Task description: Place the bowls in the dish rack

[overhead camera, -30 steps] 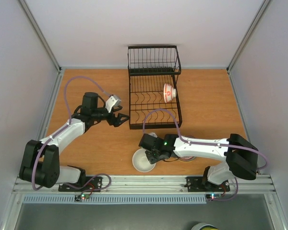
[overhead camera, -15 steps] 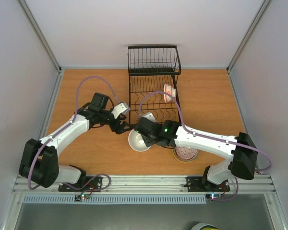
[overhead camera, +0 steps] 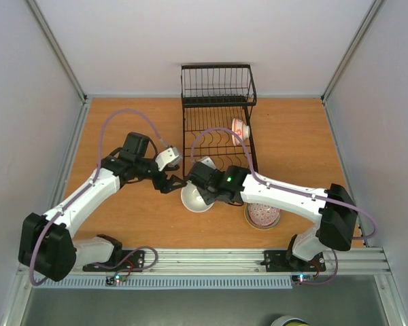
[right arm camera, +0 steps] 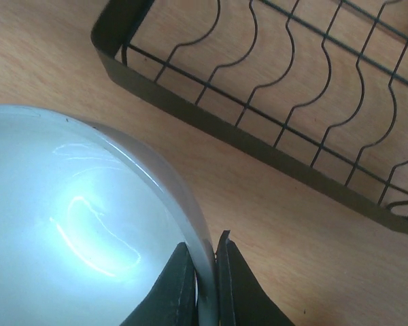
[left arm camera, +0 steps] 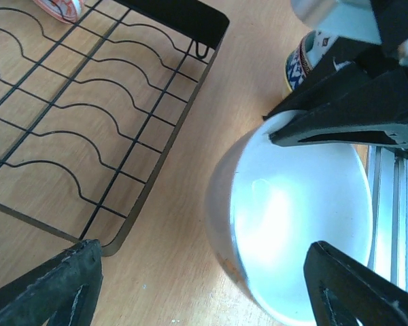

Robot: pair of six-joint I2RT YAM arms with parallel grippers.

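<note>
The right gripper (overhead camera: 204, 189), jaws pinched shut on the rim of the white bowl (overhead camera: 194, 200), has carried it from the counter to the near-left corner of the rack (overhead camera: 184, 146). The left gripper (overhead camera: 175, 183) has swung in beside it, jaws wide around the bowl's rim, likely for a handover.

Plain glossy white bowl (right arm camera: 75, 224) in the black right gripper (right arm camera: 205, 261). Just ahead of it, black wire dish rack (overhead camera: 217, 146) on an orange-brown wood table (overhead camera: 292, 136). Farther ahead, patterned bowl (overhead camera: 239, 131), white with red-pink; behind the gripper, speckled bowl (overhead camera: 262, 215), pink dots inside.
</note>
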